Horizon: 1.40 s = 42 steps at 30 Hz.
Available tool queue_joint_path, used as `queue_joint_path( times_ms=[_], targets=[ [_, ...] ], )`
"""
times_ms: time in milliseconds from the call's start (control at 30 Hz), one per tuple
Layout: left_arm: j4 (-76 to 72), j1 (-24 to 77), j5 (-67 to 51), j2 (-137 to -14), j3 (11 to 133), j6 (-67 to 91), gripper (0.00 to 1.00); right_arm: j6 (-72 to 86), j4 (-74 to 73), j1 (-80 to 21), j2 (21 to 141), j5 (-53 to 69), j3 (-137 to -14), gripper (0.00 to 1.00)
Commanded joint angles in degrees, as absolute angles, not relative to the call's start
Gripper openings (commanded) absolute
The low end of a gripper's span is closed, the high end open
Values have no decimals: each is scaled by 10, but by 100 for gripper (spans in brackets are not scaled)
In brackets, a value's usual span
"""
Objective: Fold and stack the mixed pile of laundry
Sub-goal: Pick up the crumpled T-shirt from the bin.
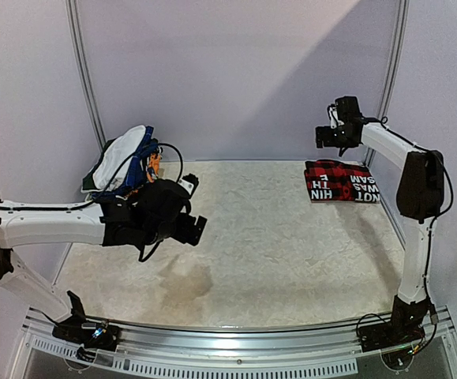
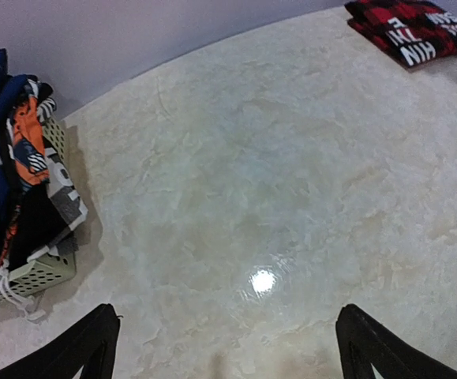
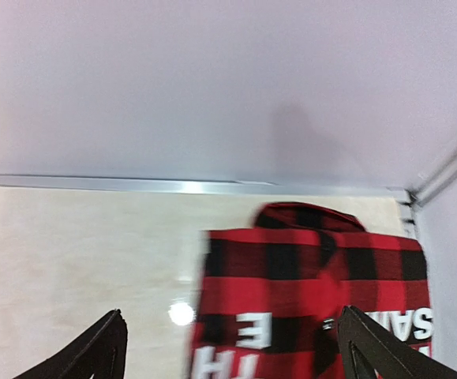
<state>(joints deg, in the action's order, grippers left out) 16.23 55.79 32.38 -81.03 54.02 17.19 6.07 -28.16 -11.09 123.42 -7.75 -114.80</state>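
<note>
Over in the far left corner sits a small white lattice basket (image 1: 102, 189) (image 2: 40, 272), and it is crammed. The mixed laundry pile (image 1: 127, 156) (image 2: 13, 185) heaps well above its rim: a white piece on top, dark blue cloth beneath, then orange, black and grey prints spilling over the side. A white cord (image 2: 5, 286) dangles down the basket wall.

The red-and-black plaid shirt (image 1: 341, 181) (image 2: 413, 28) (image 3: 311, 296) lies apart from all that, folded flat at the far right of the table, close to the back wall. Its white block letters are cut up by the folds; from above I can make out "NOT", "WAS" and "SAM", with "HIN" and "TH" beside them.

The table (image 1: 275, 253) is pale, marbled and glossy, with a lamp glinting off it. Plain lilac walls stand behind, with thin metal poles and a metal rail along the near edge.

The left gripper (image 1: 195, 229) (image 2: 232, 355) hangs spread wide over bare table just beside the basket, holding nothing. The right gripper (image 1: 321, 136) (image 3: 236, 355) hovers above the plaid shirt, its fingers wide apart and empty
</note>
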Motion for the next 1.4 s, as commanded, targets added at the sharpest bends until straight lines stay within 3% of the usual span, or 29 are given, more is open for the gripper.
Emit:
queue_joint_path(
  times_ms=[0, 333, 667, 967, 1367],
  targets=[
    [211, 531, 368, -776, 566, 157, 98, 95, -229, -157, 1144, -54, -1068, 95],
    [236, 404, 366, -719, 589, 170, 98, 130, -118, -266, 943, -27, -812, 99],
    [213, 194, 245, -703, 601, 187, 94, 173, -63, -311, 822, 19, -627, 99],
    [171, 11, 147, -786, 627, 264, 89, 195, -52, -312, 751, 43, -539, 99],
    [127, -77, 126, -923, 683, 336, 78, 202, -73, -312, 694, 40, -491, 99]
  ],
)
